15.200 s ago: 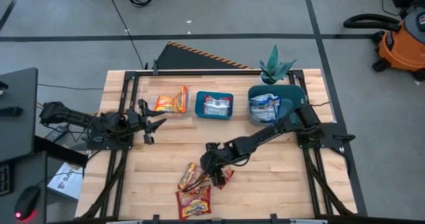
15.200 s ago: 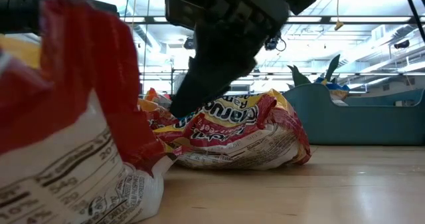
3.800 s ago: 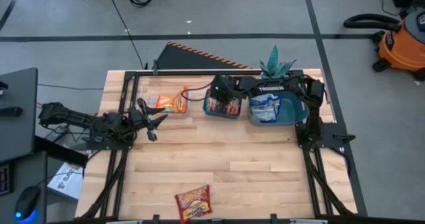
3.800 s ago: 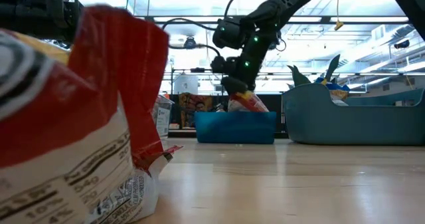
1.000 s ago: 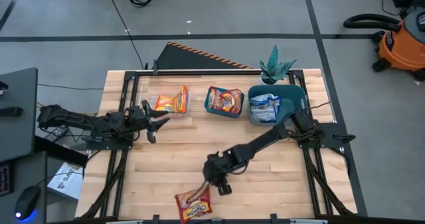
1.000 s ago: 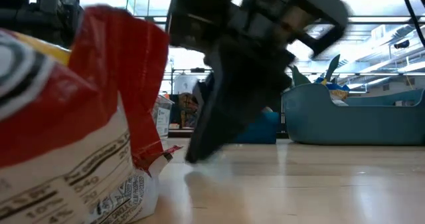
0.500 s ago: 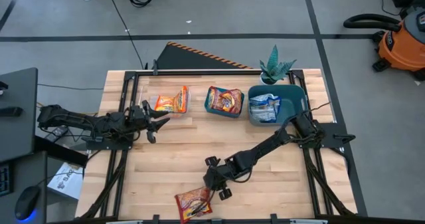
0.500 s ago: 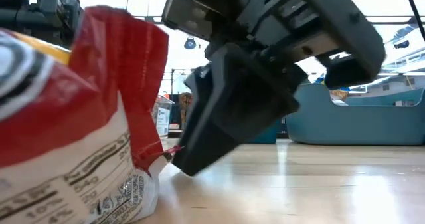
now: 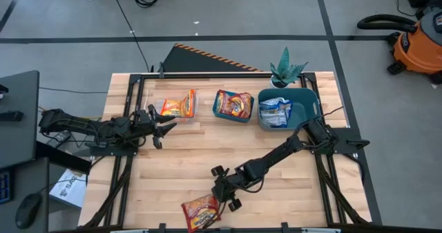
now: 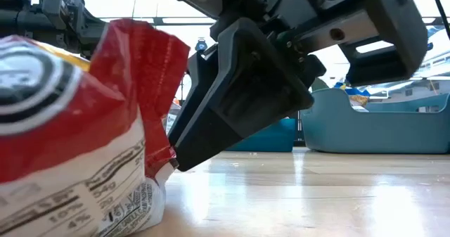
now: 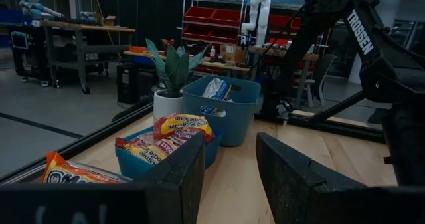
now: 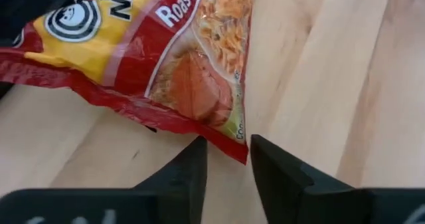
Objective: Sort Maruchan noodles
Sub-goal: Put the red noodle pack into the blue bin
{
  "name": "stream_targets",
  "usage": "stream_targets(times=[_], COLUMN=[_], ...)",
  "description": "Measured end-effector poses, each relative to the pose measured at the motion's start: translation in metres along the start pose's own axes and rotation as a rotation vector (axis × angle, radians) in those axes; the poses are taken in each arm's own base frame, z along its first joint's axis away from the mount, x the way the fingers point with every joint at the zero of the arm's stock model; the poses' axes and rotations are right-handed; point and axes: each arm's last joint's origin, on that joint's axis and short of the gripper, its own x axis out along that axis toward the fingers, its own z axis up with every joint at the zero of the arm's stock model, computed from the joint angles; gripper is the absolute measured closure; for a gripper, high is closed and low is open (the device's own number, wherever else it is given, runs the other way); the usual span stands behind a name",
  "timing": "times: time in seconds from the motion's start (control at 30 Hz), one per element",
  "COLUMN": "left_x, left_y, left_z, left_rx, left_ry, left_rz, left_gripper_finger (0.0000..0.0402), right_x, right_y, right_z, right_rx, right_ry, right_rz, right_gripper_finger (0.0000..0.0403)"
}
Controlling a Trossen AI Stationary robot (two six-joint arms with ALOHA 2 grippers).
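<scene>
**Right gripper closes in on the last loose packet**

We see the right gripper [image 9: 219, 191] low in the centre of the high view, its fingertips now at the upper right corner of the red-and-yellow packet [image 9: 199, 211] lying at the bottom edge of the table [image 9: 290, 191]. A second ago the gripper sat a little higher in the frame and clear of the packet; half a second ago it had moved down to the packet's edge, and now it is in nearly the same spot. In the right wrist view the two fingers [image 12: 272, 167] stand slightly parted, and the packet's corner [image 12: 166, 71] points into the gap between them; we cannot tell whether they touch it. In the low view the dark gripper [image 10: 239, 89] fills the upper middle of the frame, larger than before, with the packet [image 10: 77, 124] looming at the left.

The left gripper [image 9: 164, 126] waits at the left of the table, where it was a second ago, fingers spread apart.

Along the top of the table, the orange packets [image 9: 178, 106] lie in a clear bin at upper left, red-and-yellow ones [image 9: 234, 105] fill the small teal bin [image 9: 218, 113] in the middle, and blue-and-white ones [image 9: 275, 110] rest in the larger teal bin [image 9: 307, 101], all unchanged
</scene>
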Motion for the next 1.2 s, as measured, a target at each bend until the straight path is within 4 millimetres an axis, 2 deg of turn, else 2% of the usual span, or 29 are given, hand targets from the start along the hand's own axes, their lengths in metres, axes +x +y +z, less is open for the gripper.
stream_targets(times=[0.27, 0.53, 0.8, 0.93, 1.2], left_x=[0.000, 0.000, 0.000, 0.000, 0.000], left_y=[0.000, 0.000, 0.000, 0.000, 0.000], left_z=[0.000, 0.000, 0.000, 0.000, 0.000], left_rx=[0.000, 0.000, 0.000, -0.002, -0.013], left_ry=[0.000, 0.000, 0.001, 0.001, 0.001], left_rz=[0.000, 0.000, 0.001, 0.001, 0.000], left_gripper_finger=[0.0260, 0.0260, 0.0260, 0.0260, 0.0260], right_x=[0.000, -0.006, -0.050, -0.081, -0.147], right_y=[0.000, -0.009, -0.036, -0.056, -0.099], right_z=[0.000, 0.003, 0.029, 0.037, 0.042], right_rx=[0.000, 0.047, 0.100, 0.135, 0.181], right_ry=[-0.001, -0.003, -0.098, -0.110, -0.084], right_rz=[0.008, -0.025, -0.292, -0.422, -0.699], right_gripper_finger=[0.0387, 0.0397, 0.0399, 0.0400, 0.0401])
